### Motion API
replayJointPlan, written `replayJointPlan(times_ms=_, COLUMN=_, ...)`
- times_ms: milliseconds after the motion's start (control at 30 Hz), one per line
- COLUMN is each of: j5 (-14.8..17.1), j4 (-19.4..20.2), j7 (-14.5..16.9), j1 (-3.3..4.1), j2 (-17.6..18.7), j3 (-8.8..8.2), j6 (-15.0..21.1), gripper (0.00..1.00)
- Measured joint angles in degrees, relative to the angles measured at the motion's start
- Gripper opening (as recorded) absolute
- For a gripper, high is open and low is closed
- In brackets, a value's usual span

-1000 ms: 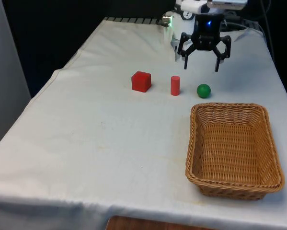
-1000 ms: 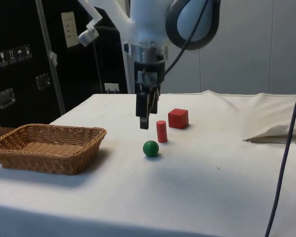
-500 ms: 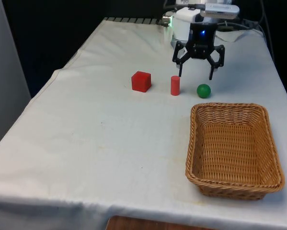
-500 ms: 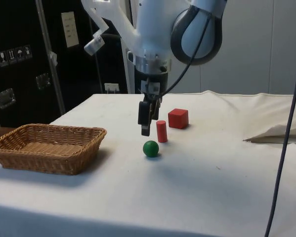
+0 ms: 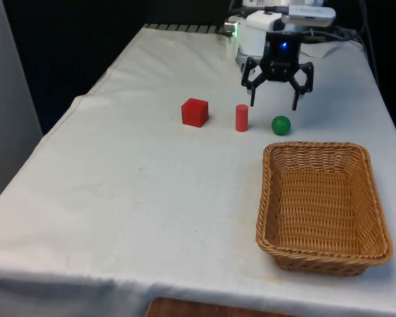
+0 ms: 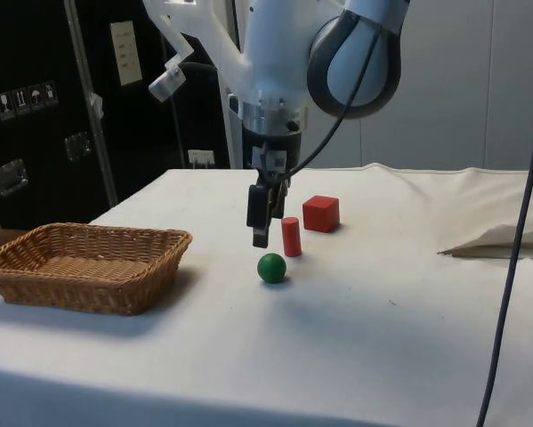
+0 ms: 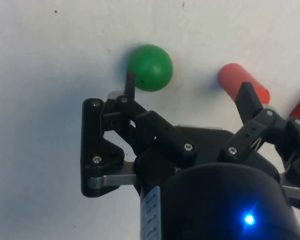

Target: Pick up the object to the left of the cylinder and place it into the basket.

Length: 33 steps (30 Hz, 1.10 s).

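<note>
Front: red cube (image 5: 195,112), the target, sits at the red cylinder's (image 5: 241,118) front-view left; gripper (image 5: 274,104) hovers spread, empty, behind the green ball (image 5: 281,125).
Side: cube (image 6: 320,213) looks rigid, light; grip opposite flat faces.
Wrist: fingers (image 7: 130,86) apart above the ball (image 7: 150,67).

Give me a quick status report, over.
Gripper open, empty, hovering behind cylinder and green ball. Red cube untouched on the cloth, left of cylinder. Basket empty. Nothing blocking.
</note>
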<state>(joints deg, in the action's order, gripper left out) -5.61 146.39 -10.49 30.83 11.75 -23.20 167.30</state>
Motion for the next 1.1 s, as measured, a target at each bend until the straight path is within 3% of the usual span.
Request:
replayJointPlan(times_ms=233, j5=0.0, j4=0.0, j7=-1.1, j1=0.06, j2=0.3, j3=1.15, j6=0.2, gripper=1.00)
replayJointPlan(times_ms=500, j5=0.0, j4=-0.1, j7=-2.5, j1=0.06, j2=3.3, j3=2.35, j6=2.8, gripper=1.00)
replayJointPlan(times_ms=867, j5=0.0, j4=-0.7, j7=-3.3, j1=0.06, j2=7.6, j3=2.64, j6=6.2, gripper=1.00)
replayJointPlan(times_ms=1067, j5=0.0, j4=-0.9, j7=-3.3, j1=0.06, j2=8.0, j3=2.64, j6=6.2, gripper=1.00)
replayJointPlan(times_ms=1100, j5=0.0, j4=-0.9, j7=-3.3, j1=0.06, j2=8.0, j3=2.64, j6=6.2, gripper=0.88)
